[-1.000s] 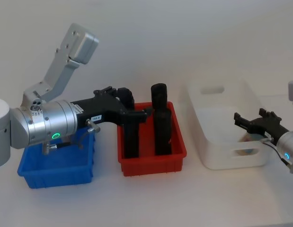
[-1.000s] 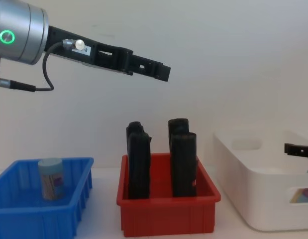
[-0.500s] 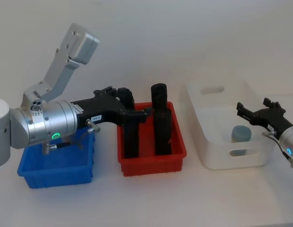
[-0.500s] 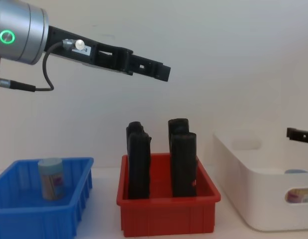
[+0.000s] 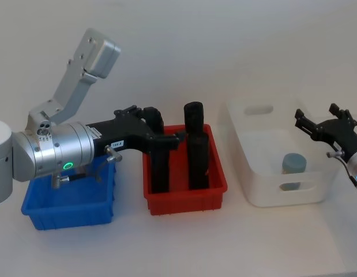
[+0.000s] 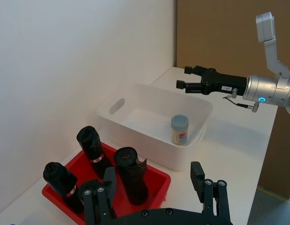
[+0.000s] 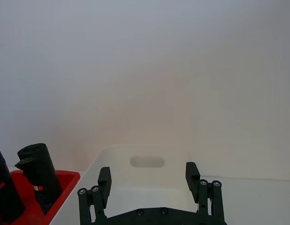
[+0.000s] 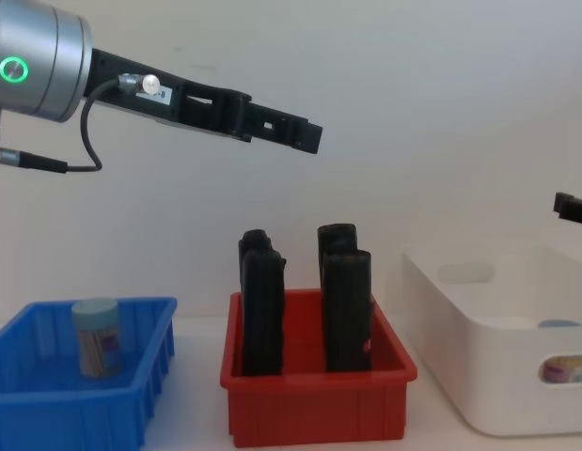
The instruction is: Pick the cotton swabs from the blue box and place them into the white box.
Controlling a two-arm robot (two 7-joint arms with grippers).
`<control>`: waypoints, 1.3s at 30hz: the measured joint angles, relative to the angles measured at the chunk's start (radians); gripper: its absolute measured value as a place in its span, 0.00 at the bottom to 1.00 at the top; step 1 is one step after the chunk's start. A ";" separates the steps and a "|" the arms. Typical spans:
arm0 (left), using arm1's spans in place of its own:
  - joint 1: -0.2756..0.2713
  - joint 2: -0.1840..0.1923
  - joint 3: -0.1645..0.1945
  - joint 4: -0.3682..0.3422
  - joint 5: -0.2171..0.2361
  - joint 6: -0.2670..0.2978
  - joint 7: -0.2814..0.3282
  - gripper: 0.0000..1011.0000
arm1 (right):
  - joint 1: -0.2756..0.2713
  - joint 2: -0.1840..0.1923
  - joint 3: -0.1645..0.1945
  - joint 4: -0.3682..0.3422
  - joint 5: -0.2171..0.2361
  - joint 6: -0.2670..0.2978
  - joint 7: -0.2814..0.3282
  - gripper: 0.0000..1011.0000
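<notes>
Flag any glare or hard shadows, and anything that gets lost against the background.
Head view: even, soft light, no hard shadows; sheen on the left arm's housing; the white box barely separates from the pale table. Right wrist view: its rim fades into the bright wall. Chest view: no glare; the cotton swabs jar in the blue box stands out.

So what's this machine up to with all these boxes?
A two-armed robot is moving cotton swab jars from the blue box into the white box. One jar stands in the white box, and the right claw hovers open and empty above that box's right side. Another jar sits in the blue box. The left claw hangs open, high above the red bin of black objects, holding nothing.
</notes>
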 joint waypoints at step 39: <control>0.152 -0.020 0.094 0.045 0.070 -0.350 0.340 0.99 | -0.271 0.026 -0.042 -0.362 -0.049 0.061 -0.092 0.99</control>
